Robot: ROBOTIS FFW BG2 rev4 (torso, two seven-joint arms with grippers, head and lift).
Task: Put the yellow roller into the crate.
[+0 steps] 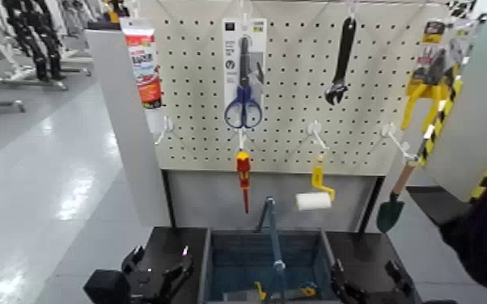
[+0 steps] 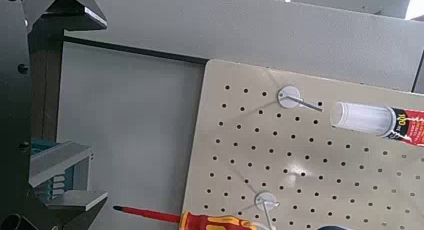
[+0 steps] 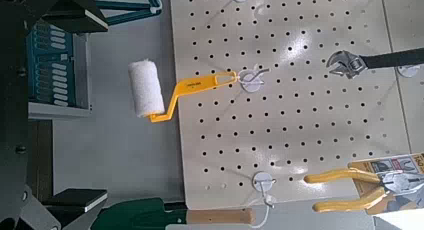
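The yellow roller (image 1: 317,187) hangs by its handle from a pegboard hook, leaving it free to grasp, above the spread, empty fingers of the right gripper (image 1: 370,283). Left gripper (image 1: 163,273): fingers apart, waiting beside the crate (image 1: 206,267).

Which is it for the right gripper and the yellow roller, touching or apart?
Apart. The right wrist view shows the yellow roller hanging from its hook, with bare panel between it and the right gripper.
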